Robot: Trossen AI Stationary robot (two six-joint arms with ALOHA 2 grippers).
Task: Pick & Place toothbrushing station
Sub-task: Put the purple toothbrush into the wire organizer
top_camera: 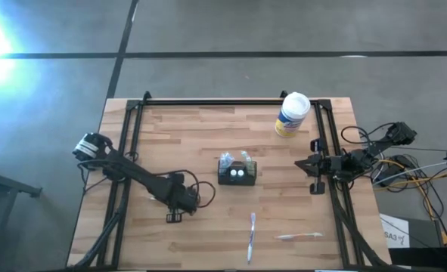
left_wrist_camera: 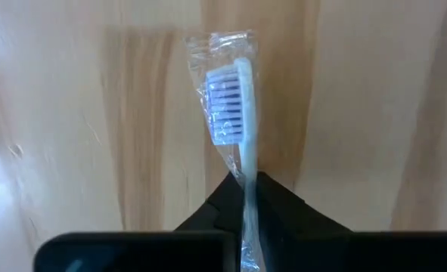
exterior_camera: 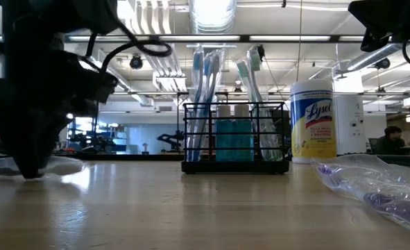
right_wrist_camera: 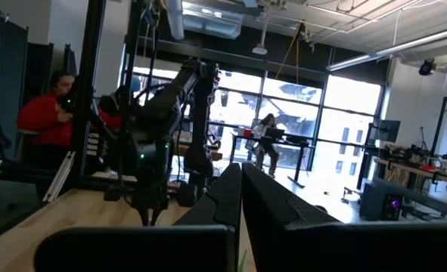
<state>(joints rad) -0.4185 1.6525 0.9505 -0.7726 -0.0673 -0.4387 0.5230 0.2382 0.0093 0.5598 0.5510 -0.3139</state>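
The left gripper (top_camera: 176, 210) is down on the wooden table (top_camera: 178, 143) at its front left, its jaws pinched on a plastic-wrapped toothbrush (left_wrist_camera: 237, 113) whose bristled head projects past the dark fingers (left_wrist_camera: 284, 219) in the left wrist view; from overhead that brush is hidden under the gripper. The right gripper (top_camera: 314, 165) waits at the table's right edge with its jaws pressed together, holding nothing. The toothbrushing station (top_camera: 237, 172), a small black wire caddy, stands upright near the table's centre; the low view shows its open bar sides, toothbrushes standing in it and a blue item inside, detail lost from above. Behind and to its right stands a Lysol wipes canister (top_camera: 291, 114). Two more wrapped toothbrushes lie near the front edge, one (top_camera: 251, 236) running front to back, the other (top_camera: 299, 236) crosswise. A person in red (right_wrist_camera: 45, 121) shows only in the right wrist view.
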